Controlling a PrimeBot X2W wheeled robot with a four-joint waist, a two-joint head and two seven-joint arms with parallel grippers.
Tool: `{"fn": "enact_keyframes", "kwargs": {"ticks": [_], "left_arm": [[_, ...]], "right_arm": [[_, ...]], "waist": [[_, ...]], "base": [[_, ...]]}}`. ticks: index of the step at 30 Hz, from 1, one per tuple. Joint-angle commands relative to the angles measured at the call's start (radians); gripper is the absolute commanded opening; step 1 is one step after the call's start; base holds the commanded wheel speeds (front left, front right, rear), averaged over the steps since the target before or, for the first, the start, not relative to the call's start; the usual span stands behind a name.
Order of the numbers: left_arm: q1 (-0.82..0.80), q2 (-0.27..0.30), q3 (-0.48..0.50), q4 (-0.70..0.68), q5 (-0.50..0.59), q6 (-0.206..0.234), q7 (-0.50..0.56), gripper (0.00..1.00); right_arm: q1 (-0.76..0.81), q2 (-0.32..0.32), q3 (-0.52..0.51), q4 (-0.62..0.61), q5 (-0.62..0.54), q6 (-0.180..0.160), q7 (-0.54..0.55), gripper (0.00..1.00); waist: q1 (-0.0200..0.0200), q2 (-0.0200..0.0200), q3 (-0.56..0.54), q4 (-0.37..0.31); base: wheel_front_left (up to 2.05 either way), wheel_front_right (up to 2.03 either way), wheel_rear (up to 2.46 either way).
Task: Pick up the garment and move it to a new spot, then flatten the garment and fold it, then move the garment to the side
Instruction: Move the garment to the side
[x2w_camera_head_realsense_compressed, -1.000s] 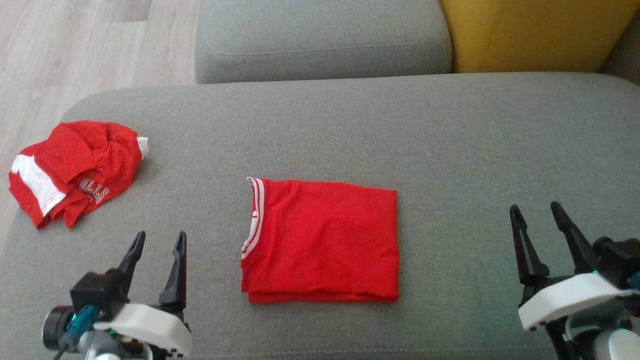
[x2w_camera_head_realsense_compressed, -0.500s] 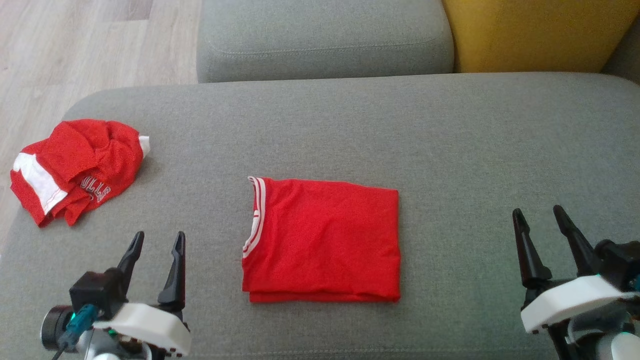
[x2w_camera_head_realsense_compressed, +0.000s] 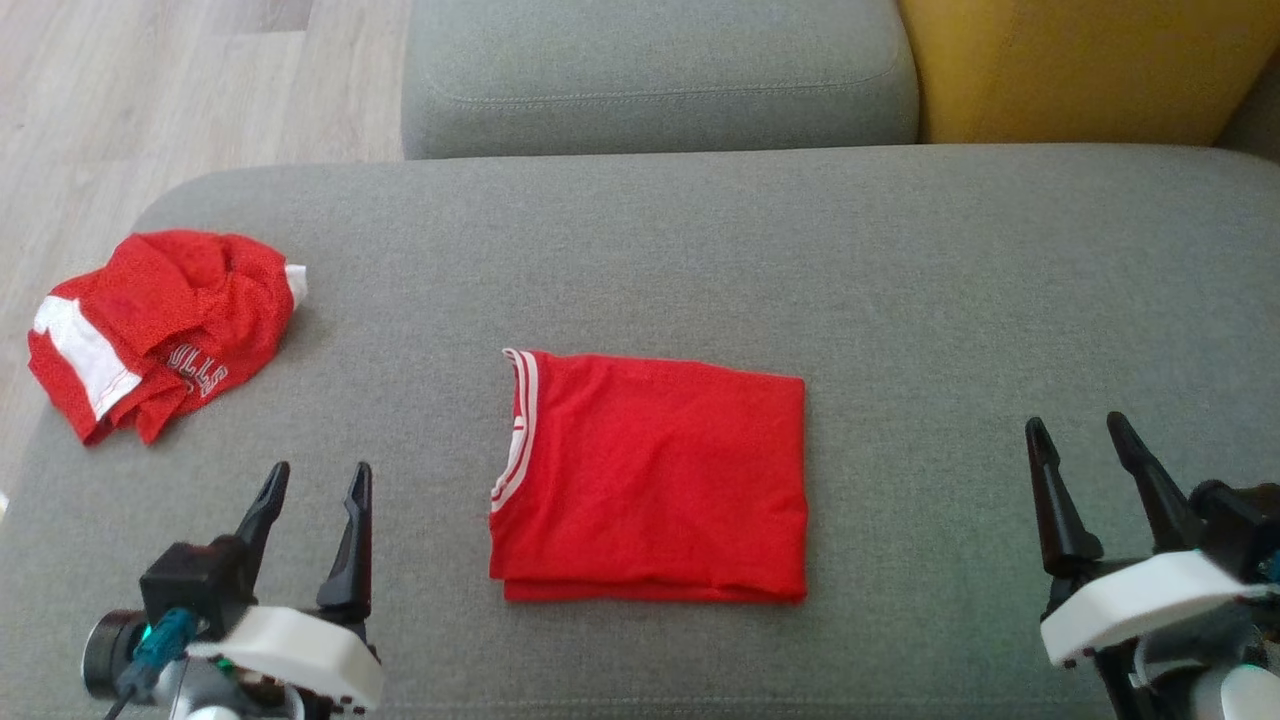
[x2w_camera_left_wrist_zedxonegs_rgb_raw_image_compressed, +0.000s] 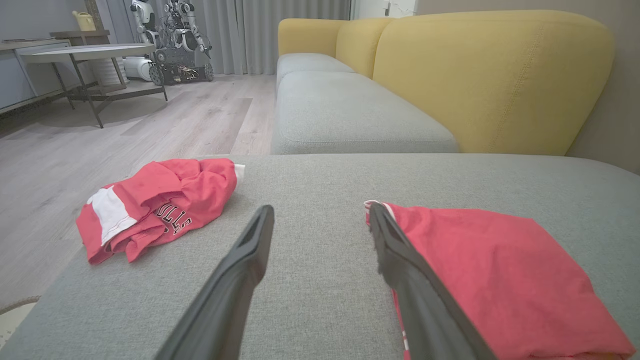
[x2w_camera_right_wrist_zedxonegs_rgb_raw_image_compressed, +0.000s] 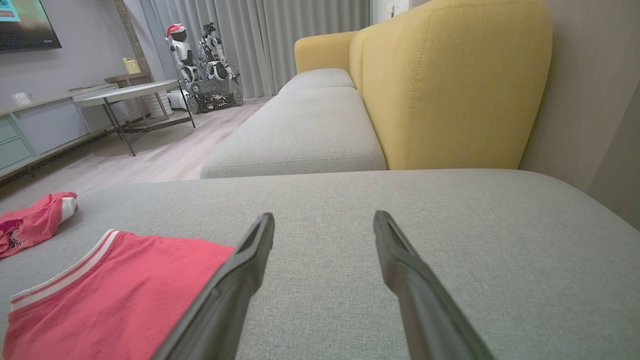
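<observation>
Left claw (x2w_camera_head_realsense_compressed: 320, 468) and right claw (x2w_camera_head_realsense_compressed: 1075, 420): both released, fingers spread, gripping nothing, low over the grey sofa seat (x2w_camera_head_realsense_compressed: 900, 280). Folded red shirt (x2w_camera_head_realsense_compressed: 650, 475) lies flat between them, touching neither. Crumpled red jersey (x2w_camera_head_realsense_compressed: 165, 325) sits well apart, at the seat's left edge.

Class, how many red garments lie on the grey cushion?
2: a folded garment at the middle of the cushion, a crumpled garment near its left edge. None looks hidden.

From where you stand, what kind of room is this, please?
Most likely a living room: a grey sofa with yellow backrests, a television on the wall, and a table on the wood floor.
</observation>
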Motion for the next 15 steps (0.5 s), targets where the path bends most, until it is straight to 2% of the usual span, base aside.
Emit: {"fn": "enact_keyframes", "kwargs": {"ticks": [1, 9, 15], "left_arm": [[-0.059, 0.030, 0.041, -0.034, -0.001, 0.008, -0.007, 1.00], [-0.084, 0.027, 0.034, -0.045, 0.004, 0.006, -0.007, 1.00], [-0.145, 0.016, 0.025, -0.047, 0.012, -0.016, -0.016, 1.00]], "right_arm": [[-0.044, -0.007, 0.019, -0.029, -0.010, -0.001, -0.008, 1.00], [-0.066, -0.007, 0.018, 0.003, -0.006, -0.001, 0.001, 1.00], [-0.177, -0.004, 0.074, 0.145, 0.006, -0.001, 0.007, 1.00]], "waist": [[0.0000, 0.0000, 0.002, 0.002], [0.0000, 0.0000, 0.028, 0.022], [0.0000, 0.0000, 0.098, 0.062]], "base": [[0.00, 0.00, 0.00], [0.00, 0.00, 0.00], [0.00, 0.00, 0.00]]}}
